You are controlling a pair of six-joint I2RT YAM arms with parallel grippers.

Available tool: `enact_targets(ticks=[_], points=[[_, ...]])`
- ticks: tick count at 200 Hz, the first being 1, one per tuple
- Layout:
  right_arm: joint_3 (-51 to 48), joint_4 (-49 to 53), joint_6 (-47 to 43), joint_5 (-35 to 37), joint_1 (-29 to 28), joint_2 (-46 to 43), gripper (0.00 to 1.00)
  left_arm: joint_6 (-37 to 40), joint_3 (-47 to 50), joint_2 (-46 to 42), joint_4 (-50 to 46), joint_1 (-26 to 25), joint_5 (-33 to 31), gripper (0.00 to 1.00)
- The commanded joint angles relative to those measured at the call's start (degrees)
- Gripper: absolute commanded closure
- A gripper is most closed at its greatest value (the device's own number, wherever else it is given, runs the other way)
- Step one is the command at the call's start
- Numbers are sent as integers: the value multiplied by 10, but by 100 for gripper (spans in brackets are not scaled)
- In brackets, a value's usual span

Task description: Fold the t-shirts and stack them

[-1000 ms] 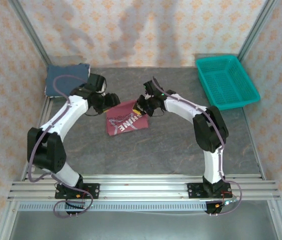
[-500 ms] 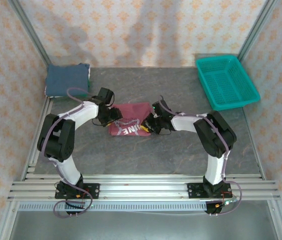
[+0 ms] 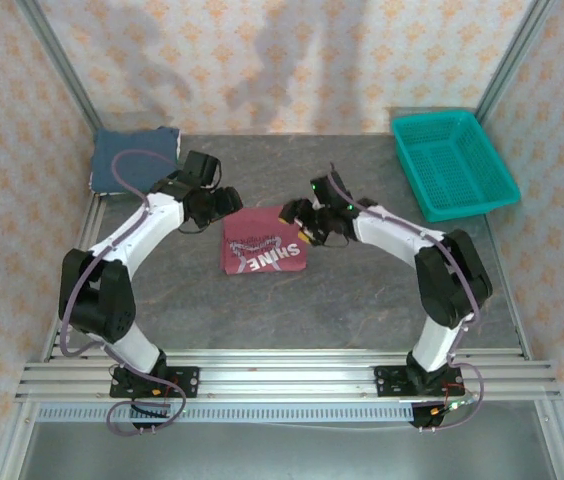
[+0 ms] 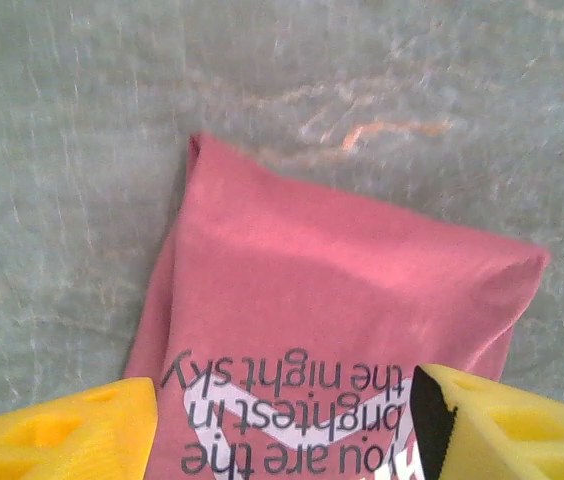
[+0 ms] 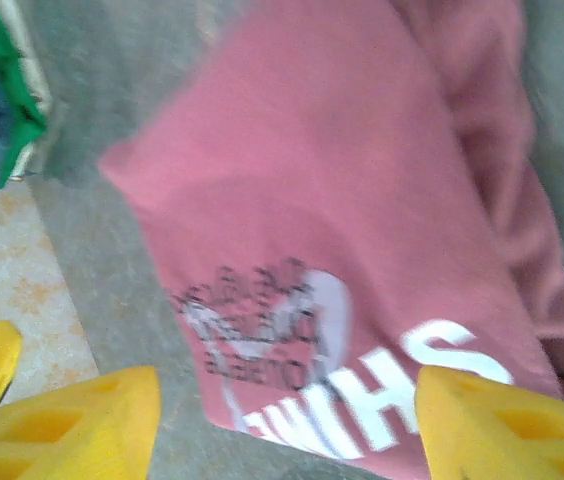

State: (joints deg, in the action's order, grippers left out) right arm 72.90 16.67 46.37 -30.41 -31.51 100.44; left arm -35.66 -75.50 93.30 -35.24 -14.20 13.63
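Freshly | released maroon red cloth t-shirt with white "SHINE" lettering (image 3: 265, 243), left folded flat at mid tabletop (image 3: 362, 290) | opened right gripper and moved it sideways, left gripper (image 3: 224, 203) nearly still, jaws apart on both, holding nothing | judged fold finished; stacking with dark blue cloth t-shirt (image 3: 134, 160) in far-left corner not yet done

White capitals spelling "SHINE" cross the maroon t-shirt (image 3: 265, 240) at the centre of the top external view. In the left wrist view, smaller dark print on the same shirt, bottom middle of the frame and upside down, reads "you are the brightest in the night sky". In the right wrist view, the white letters "SH" can be made out at lower right. The dark print beside them is too blurred to read.
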Motion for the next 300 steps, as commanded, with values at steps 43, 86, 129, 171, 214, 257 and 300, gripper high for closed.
enact_targets(ticks=[43, 86, 129, 171, 214, 257, 300], points=[[175, 249, -204, 122, 2, 58, 31, 81, -20, 84, -35, 11, -60, 34], [214, 145, -136, 63, 13, 140, 65, 69, -14, 94, -12, 21, -64, 34], [242, 118, -82, 94, 34, 224, 70, 65, -21, 128, 15, 20, -50, 35], [225, 96, -77, 109, 40, 247, 66, 64, -41, 176, 31, 21, -65, 35], [192, 63, -72, 79, 40, 227, 56, 35, -45, 194, 55, 19, -81, 36], [178, 65, -93, 31, 39, 168, 41, 11, -17, 168, 124, 19, -56, 36], [152, 70, -108, -13, 38, 83, 27, 2, -25, 178, 132, 19, -38, 34]])
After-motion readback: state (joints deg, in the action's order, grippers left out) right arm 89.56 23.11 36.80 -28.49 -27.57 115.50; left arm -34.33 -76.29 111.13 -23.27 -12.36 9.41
